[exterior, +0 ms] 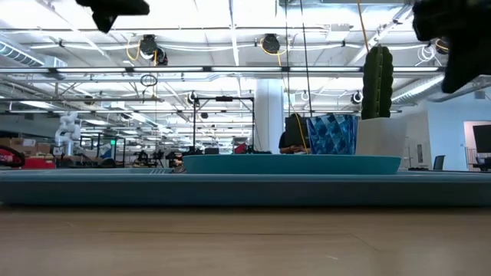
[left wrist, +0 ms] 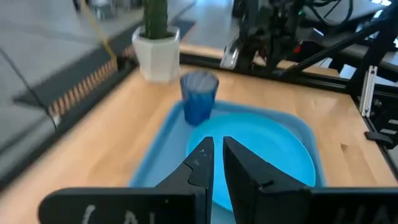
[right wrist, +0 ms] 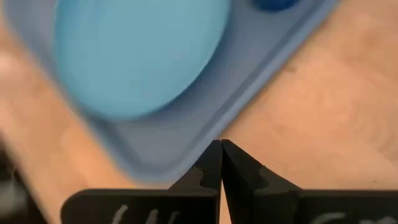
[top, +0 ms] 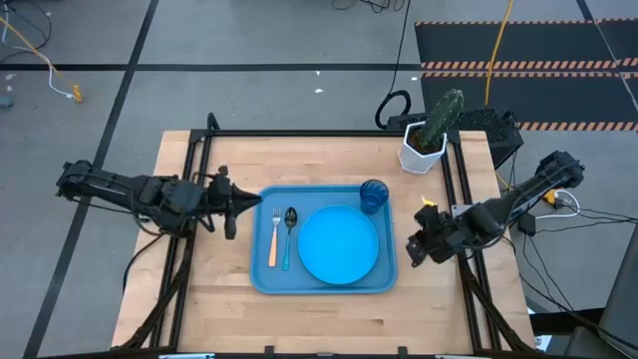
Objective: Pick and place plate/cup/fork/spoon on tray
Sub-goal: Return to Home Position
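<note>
Closest to the lens in each wrist view are our own dark fingers. Our left gripper point(left wrist: 217, 144) is all but closed, with only a thin slit between the fingers, and it holds nothing. Our right gripper point(right wrist: 221, 146) has its fingers pressed together and is likewise empty. Seen from above, with the tray point(top: 324, 289) as the clock face, the left gripper hangs at the rim near 10 o'clock and the right one just off it at 3 o'clock. Neither touches anything.

On the tray, the plate point(top: 339, 244) lies flat from the centre toward 3 o'clock and the cup point(top: 374, 194) stands upright in the 1 o'clock corner. The fork point(top: 273, 242) and spoon point(top: 289, 234) lie side by side at 9 o'clock, handles toward 6. All four look placed, so we judge the work done.

Should anything need moving, we judge the plate stiff, light and slick — best pinched at its rim. The cup looks light and thin-walled, to be taken over its lip; the cutlery is thin and lies flat, to be taken across the handles.

Only the high view shows the fork and spoon. The low view hides them behind the tray's rim — yet it shows the cup's faceted wall and the cactus pot point(exterior: 380, 136) behind it.
</note>
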You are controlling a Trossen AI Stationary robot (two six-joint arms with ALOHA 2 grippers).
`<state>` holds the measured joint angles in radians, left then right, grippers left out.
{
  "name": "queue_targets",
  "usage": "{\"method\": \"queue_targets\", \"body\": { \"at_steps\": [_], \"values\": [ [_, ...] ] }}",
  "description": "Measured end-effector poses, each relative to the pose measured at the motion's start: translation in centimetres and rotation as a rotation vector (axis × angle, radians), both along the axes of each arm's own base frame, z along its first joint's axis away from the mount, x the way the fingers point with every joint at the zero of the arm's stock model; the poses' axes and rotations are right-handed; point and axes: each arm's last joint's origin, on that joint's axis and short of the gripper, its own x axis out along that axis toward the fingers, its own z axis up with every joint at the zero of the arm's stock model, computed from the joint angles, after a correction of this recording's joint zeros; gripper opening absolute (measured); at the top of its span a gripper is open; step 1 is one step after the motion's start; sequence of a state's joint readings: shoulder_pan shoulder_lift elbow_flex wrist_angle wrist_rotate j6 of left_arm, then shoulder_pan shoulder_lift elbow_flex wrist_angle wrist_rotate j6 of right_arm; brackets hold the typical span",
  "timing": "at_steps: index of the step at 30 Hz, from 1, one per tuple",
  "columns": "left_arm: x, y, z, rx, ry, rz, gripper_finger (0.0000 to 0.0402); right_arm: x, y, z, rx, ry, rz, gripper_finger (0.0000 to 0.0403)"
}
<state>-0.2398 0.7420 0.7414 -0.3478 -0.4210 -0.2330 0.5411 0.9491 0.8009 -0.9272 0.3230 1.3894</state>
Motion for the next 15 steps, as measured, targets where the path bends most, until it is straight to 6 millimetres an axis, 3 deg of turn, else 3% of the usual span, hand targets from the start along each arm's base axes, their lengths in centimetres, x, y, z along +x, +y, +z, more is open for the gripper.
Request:
{"method": "queue_targets", "body": {
  "at_steps": [4,8,15],
  "values": [
    [-0.2,0.1,0.4,0.037,-0.025,-0.010,0.0037,-0.6,-0.1,0.7,0.001,-0.014,0.179,0.0000],
    [0.0,0.1,0.5,0.040,-0.036,-0.012,0.0037,-0.5,-0.1,1.3,0.010,-0.088,0.223,0.0000],
    [0.2,0.0,0.9,0.039,-0.079,-0.014,0.0037,0.8,0.4,2.7,-0.178,-0.313,0.397,0.0000]
  ]
}}
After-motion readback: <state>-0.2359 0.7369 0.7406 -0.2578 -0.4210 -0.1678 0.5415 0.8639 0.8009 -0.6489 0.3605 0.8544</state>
